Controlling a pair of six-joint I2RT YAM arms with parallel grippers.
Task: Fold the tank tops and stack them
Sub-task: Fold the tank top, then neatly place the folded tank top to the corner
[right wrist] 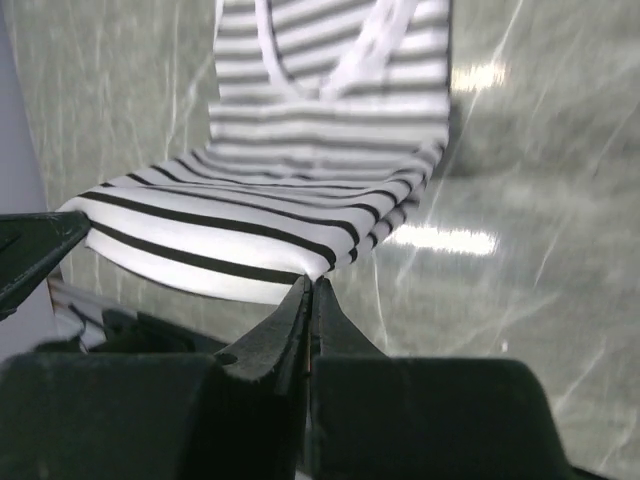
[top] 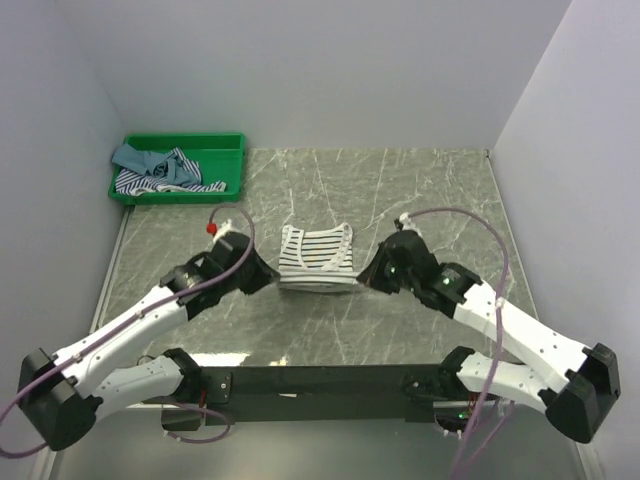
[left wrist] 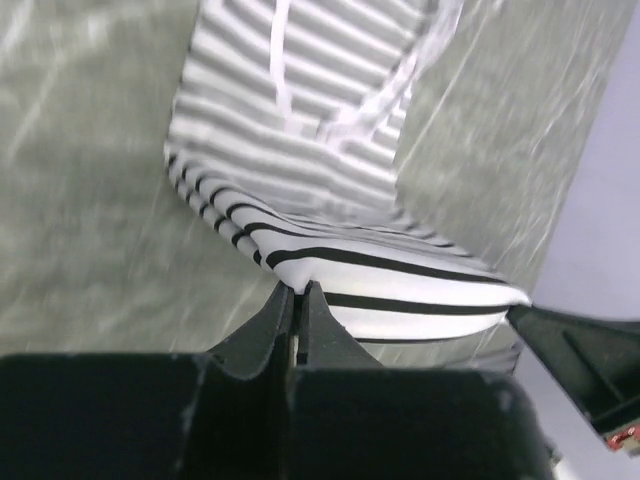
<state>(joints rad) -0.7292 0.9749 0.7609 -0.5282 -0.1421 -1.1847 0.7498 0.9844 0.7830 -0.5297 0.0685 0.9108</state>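
Green tray (top: 216, 160) sits at the far-left corner of the table (top: 420, 200), well apart from both arms. It holds two crumpled tops. The teal-blue tank top (top: 134, 156) is bunched toward the tray's left end, and the blue-and-white striped tank top (top: 136, 183) is tangled with it and spreads along the near side. Which one lies on top, can't tell. The tray's right end is bare plastic. The third piece, the white black-striped tank top (top: 317, 255), is out on the table mid-workspace, between the two grippers, with its straps and neckline pointing away from the arm bases. Its far part lies flat on the marbled surface, and its near hem is raised off the table in a sagging curve. Left gripper (top: 265, 277) is at the hem's left corner, jaws pressed together with no visible gap, pinching the cloth edge. Right gripper (top: 370, 277) is at the hem's right corner, jaws likewise fully closed on the fabric. Both wrist views show fingertips meeting right at the striped hem, cloth bowing up beyond them.
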